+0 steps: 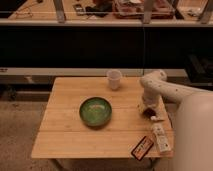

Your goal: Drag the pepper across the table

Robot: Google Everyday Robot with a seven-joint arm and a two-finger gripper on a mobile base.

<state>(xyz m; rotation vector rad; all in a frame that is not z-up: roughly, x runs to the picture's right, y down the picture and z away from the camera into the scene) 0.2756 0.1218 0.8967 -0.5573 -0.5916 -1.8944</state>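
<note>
At the near right edge of the table [65,135] lie a dark packet with orange print [142,147] and, just beside it, a white oblong packet [161,138]. Further in, the gripper [148,108] is down at the right side of the top. The pepper [149,114] shows as a small dark red shape directly beneath it. Whether the gripper is apart, together or clamped cannot be told. A green bowl [96,111] sits mid-table. A white cup [114,79] stands near the far edge.

Warm overhead light brightens the table [65,131]; behind it the room is dark. The gripper [148,110], low near the table's right edge, is softly lit.
</note>
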